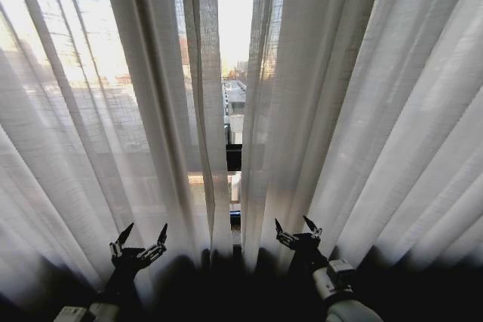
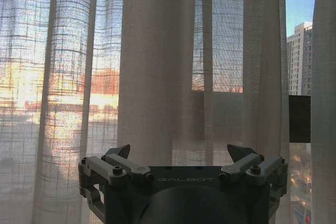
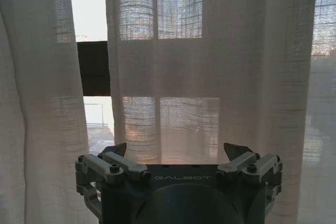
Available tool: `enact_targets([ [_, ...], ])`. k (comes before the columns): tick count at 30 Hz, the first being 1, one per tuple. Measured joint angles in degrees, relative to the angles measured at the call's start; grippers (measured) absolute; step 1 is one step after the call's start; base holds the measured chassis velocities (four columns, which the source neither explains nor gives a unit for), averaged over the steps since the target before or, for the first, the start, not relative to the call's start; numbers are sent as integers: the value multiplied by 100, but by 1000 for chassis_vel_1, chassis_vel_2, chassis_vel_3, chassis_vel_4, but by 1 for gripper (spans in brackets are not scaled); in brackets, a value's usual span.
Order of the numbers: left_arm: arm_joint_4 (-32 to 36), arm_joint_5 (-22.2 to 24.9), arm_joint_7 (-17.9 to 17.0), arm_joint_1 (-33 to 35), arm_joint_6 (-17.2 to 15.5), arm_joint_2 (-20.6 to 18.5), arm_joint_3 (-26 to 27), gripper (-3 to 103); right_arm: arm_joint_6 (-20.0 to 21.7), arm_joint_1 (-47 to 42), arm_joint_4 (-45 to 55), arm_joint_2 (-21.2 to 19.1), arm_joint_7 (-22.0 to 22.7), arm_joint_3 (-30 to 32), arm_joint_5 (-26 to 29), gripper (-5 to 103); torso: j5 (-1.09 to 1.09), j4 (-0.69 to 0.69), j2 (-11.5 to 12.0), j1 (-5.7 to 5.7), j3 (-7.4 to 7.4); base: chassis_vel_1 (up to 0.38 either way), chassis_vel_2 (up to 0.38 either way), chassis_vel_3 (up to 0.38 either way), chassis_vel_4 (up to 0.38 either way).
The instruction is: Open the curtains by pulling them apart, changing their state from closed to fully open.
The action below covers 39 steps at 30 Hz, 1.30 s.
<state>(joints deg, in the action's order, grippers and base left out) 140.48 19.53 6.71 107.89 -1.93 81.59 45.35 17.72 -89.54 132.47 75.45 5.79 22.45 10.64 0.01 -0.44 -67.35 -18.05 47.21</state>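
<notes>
two curtains hang before the robot, a left panel [image 1: 113, 111] and a right panel [image 1: 362, 111], with one narrow gap between them. two pincers are raised low in front: the left pincer [image 1: 141, 236] before the left panel, the right pincer [image 1: 297, 228] before the right panel's inner edge, both with fingers apart and holding nothing. the head view shows both arms; the wrist views show a dark window bar [image 3: 93, 68] in the gap.

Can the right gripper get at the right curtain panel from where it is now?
Probably yes: the right gripper is open, facing the right curtain panel, with nothing between them.
</notes>
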Motion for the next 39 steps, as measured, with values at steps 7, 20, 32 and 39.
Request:
enact_targets([
  [7,-23,72,-28,-27,-39,-2,181,100,53,636,-531,-46,142,-445,334,100,1,1,-8,14,-6,28,-32,-22,25],
  [20,-104,202,-37,-94,-239,0,577,100,-42,2056,-2205,151,399,-492,579,100,1,0,-2,4,-1,3,-4,-3,4],
  [32,-114,364,-37,-82,-151,-19,727,100,16,2874,-2754,307,508,-702,984,100,1,0,-3,6,-2,0,0,0,0],
  [39,-117,363,-37,-54,-112,62,772,100,-100,3309,-3130,485,582,-723,974,99,0,1,-3,6,-2,0,0,0,0],
])
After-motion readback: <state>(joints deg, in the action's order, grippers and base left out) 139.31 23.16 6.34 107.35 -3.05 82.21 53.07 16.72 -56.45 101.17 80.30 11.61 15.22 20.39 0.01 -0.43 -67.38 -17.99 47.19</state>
